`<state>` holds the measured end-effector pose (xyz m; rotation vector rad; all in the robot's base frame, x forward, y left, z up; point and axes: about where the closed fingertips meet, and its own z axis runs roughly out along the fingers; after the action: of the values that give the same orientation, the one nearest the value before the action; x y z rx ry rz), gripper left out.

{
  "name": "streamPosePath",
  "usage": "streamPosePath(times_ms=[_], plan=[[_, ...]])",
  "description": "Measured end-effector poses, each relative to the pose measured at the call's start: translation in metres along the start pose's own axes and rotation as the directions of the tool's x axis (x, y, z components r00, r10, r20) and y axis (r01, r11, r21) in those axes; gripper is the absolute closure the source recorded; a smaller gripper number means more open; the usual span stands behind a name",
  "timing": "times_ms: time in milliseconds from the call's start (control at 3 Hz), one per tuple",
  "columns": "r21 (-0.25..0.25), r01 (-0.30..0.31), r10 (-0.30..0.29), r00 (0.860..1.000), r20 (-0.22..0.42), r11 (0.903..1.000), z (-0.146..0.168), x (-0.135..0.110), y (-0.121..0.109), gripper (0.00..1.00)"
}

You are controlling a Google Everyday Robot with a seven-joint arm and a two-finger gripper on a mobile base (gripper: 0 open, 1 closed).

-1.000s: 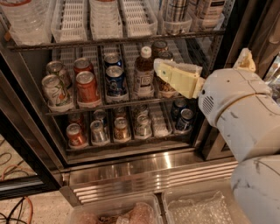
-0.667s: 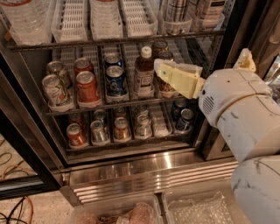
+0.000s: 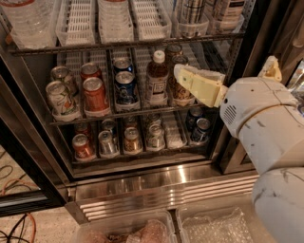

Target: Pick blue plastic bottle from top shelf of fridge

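The fridge (image 3: 142, 182) stands open in front of me, with wire racks of drinks. The top shelf (image 3: 118, 43) runs across the top of the view with white slotted trays (image 3: 78, 21) and clear bins. In the bin at its far right stands a container with a dark and white label (image 3: 229, 8), cut off by the picture's top edge; I cannot tell whether it is the blue plastic bottle. My gripper (image 3: 184, 77), cream-coloured on a white arm (image 3: 266, 123), reaches in from the right at the middle shelf, in front of the cans beside the brown bottle with a white cap (image 3: 156, 78).
A big ribbed clear water bottle (image 3: 26, 21) stands at the top left. A striped can (image 3: 192, 12) sits in a top bin. Soda cans (image 3: 95, 92) fill the middle and lower racks. The black door frame (image 3: 247, 57) is right of the gripper. Clear tubs (image 3: 142, 232) lie below.
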<state>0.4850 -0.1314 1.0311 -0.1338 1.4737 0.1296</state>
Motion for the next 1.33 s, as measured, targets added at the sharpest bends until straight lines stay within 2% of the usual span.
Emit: streamPosePath(times_ms=[667, 1000, 1333], plan=[[0.026, 0.009, -0.011, 0.998, 0.064, 0.9996, 0.030, 0.020, -0.016, 0.00], [-0.010, 0.050, -0.049, 0.992, 0.119, 0.9987, 0.066, 0.019, 0.002, 0.00], [-0.004, 0.052, -0.051, 0.990, 0.130, 0.9986, 0.066, 0.016, 0.004, 0.00]])
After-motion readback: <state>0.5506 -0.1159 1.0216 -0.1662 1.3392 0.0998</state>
